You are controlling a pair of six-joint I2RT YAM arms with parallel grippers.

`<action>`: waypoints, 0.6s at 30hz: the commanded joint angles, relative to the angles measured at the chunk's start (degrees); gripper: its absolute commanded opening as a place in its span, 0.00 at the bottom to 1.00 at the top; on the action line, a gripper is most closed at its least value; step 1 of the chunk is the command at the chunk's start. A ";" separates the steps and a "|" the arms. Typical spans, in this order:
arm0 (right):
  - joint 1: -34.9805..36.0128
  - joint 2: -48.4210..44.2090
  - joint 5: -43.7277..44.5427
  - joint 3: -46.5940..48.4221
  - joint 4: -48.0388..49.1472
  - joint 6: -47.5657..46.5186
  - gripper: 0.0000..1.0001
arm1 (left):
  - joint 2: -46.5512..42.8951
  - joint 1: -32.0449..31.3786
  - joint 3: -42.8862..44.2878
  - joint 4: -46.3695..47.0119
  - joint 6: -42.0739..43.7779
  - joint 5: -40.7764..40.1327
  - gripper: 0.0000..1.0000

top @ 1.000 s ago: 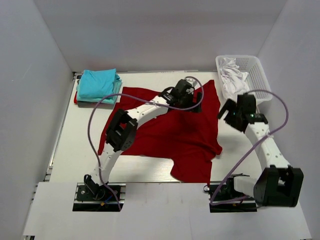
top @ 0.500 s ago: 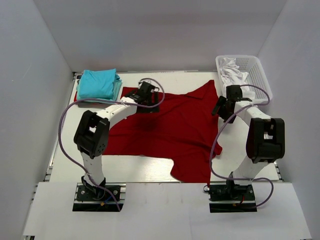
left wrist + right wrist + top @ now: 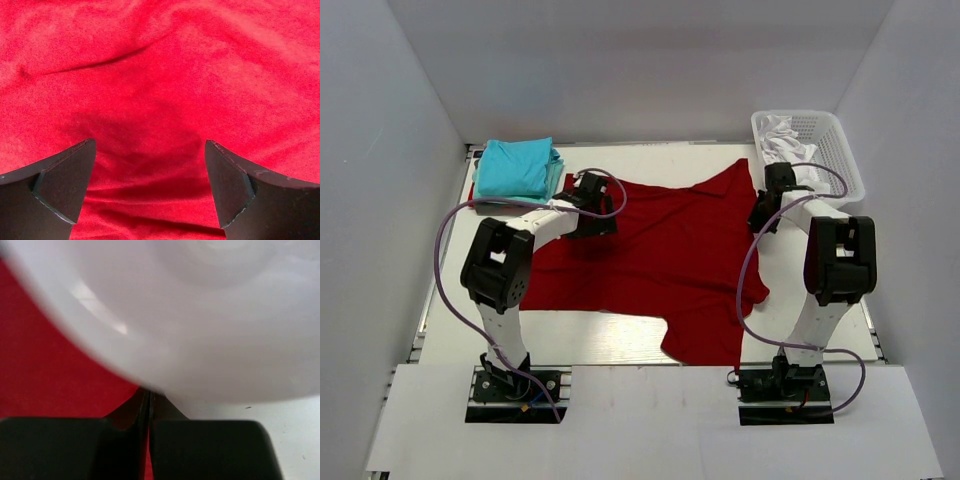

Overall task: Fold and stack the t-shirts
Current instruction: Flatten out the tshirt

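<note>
Dark red t-shirt (image 3: pixel 670 250) directly beneath left gripper (image 3: pixel 150 150), jaws wide, empty. Right gripper (image 3: pixel 148 402) closed at shirt's edge; hold unclear.

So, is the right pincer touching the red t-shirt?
Touching. The right wrist view shows the right pincer shut on the red t-shirt, a red sliver caught between its fingers.

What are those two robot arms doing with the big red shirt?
They are getting ready to fold it. The dark red t-shirt lies spread out on the table. The left gripper hangs open over the shirt's far left part. The right gripper is shut at the shirt's right edge, near the white mesh basket, and looks to be pinching the cloth. Folded turquoise t-shirts sit stacked in the far left corner.
</note>
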 commanded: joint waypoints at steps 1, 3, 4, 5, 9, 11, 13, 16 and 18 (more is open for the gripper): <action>2.69 -1.99 2.69 4.03 -2.48 -0.82 0.00 | -2.23 0.93 -1.66 3.35 -0.54 1.34 1.00; 3.76 -3.22 4.70 6.30 -4.67 -0.90 0.00 | -1.62 1.46 -2.46 4.41 -0.54 1.87 1.00; 4.89 -3.22 5.67 6.84 -5.47 -0.38 0.00 | -1.61 1.46 -2.98 4.94 -0.54 1.87 1.00; 6.12 -2.79 6.20 7.63 -6.08 -0.20 0.00 | -1.61 1.46 -2.98 5.46 -0.54 1.87 1.00; 11.74 -0.60 10.24 14.73 -13.27 3.74 0.00 | -0.99 2.51 -3.51 6.17 -0.54 2.40 1.00; 15.68 0.37 14.20 16.77 -15.22 5.86 0.00 | -0.99 2.52 -4.21 7.48 -0.54 3.01 1.00; 17.90 2.92 16.66 21.60 -19.09 9.46 0.00 | -1.52 3.22 -5.35 8.19 -0.54 3.54 1.00; 23.44 8.45 19.91 28.80 -24.27 14.02 0.00 | -1.52 3.75 -5.36 8.19 -0.54 4.07 1.00; 28.08 13.20 21.06 36.97 -29.44 16.39 0.00 | -1.52 4.36 -5.97 7.67 -0.54 4.07 1.00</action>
